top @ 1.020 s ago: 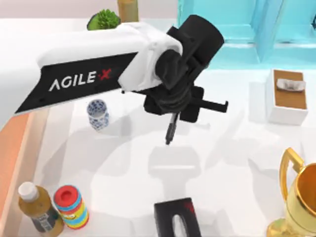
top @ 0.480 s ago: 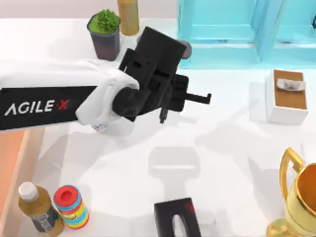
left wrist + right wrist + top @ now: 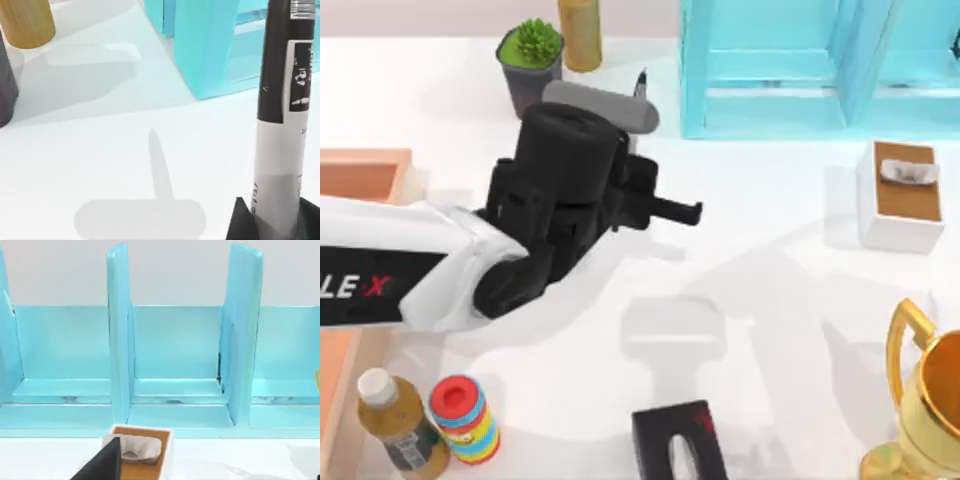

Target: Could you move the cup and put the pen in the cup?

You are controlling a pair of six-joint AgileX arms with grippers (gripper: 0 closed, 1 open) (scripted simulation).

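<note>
My left gripper [image 3: 272,216] is shut on the lower barrel of the black pen [image 3: 280,100], which has a grey-white label band. In the top view the left arm's black wrist [image 3: 570,190] hangs over the table's left middle. The pen's tip [image 3: 642,82] sticks out past the grey wrist camera toward the back. The cup is hidden beneath this arm. My right gripper [image 3: 677,445] is parked at the front centre, open, with one finger [image 3: 105,462] showing in its wrist view.
A teal shelf rack [image 3: 790,70] lines the back right. A potted plant [image 3: 530,55] and an amber bottle [image 3: 580,30] stand at the back. A tissue box [image 3: 898,195], a gold trophy [image 3: 925,400], a striped cylinder [image 3: 465,415], a bottle [image 3: 395,420] and an orange tray [image 3: 360,175] ring the table.
The left arm has swung left and toward the front with the pen. It now covers the cup, which stood in plain view a second ago. The right arm has not moved.
</note>
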